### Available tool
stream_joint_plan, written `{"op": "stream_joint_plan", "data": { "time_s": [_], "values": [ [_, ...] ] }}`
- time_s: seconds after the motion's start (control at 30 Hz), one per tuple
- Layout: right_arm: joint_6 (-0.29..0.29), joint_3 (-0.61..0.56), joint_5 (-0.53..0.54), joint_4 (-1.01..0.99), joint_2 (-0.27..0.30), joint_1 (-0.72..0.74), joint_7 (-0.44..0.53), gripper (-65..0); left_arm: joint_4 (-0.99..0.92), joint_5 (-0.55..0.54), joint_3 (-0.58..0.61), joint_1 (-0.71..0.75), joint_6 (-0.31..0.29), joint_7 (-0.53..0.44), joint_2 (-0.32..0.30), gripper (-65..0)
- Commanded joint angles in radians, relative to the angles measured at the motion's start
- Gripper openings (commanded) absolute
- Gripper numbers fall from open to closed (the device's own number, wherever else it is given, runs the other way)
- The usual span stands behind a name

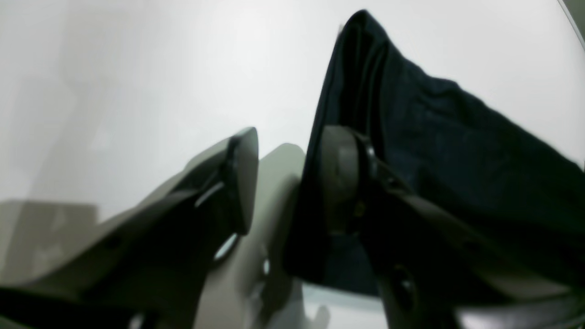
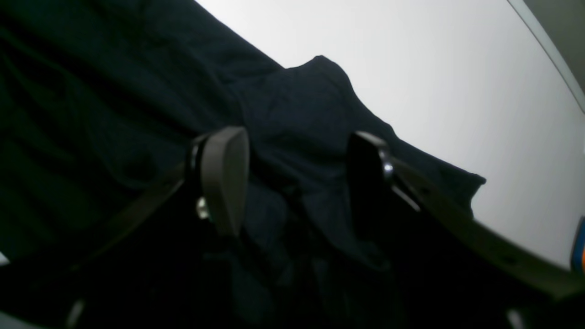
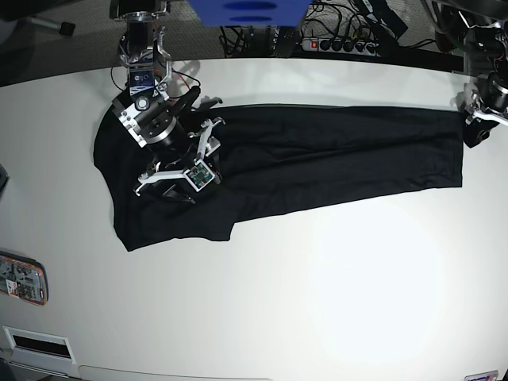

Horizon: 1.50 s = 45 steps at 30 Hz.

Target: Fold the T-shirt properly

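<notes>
At the frame's right edge, my left gripper (image 1: 285,183) stands apart beside the plain black soft-fabric T-shirt (image 3: 317,159); I'd close squarely over its hem, while my right gripper (image 2: 292,178) stands spread over cloth, gripping nothing.

The wide white tabletop (image 3: 341,294) in front of the spread black fabric T-shirt (image 3: 317,163) lies open; a flat printed card (image 3: 21,278) occupies its left edge.

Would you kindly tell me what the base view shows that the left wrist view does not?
Only the base view shows the plain black fabric T-shirt's whole outline, both arms and the power strip. Only the left wrist view shows the left gripper close up, jaws parted, fabric against one of them. Both show the shirt on the white table.
</notes>
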Motion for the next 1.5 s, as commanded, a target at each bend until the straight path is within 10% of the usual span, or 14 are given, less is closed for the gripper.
{"op": "stream_joint_plan", "data": {
  "time_s": [0.0,1.47],
  "values": [
    [-0.009,0.003,0.01,0.021,0.001,0.007,0.022,-32.0,0.01,-0.003,-0.003,0.011,0.005,0.009,-0.027,-40.1],
    [-0.009,0.018,0.012,0.019,-0.002,0.006,0.017,-32.0,0.01,-0.167,0.132,-0.112,0.005,0.251,0.027,-34.0]
  ]
}}
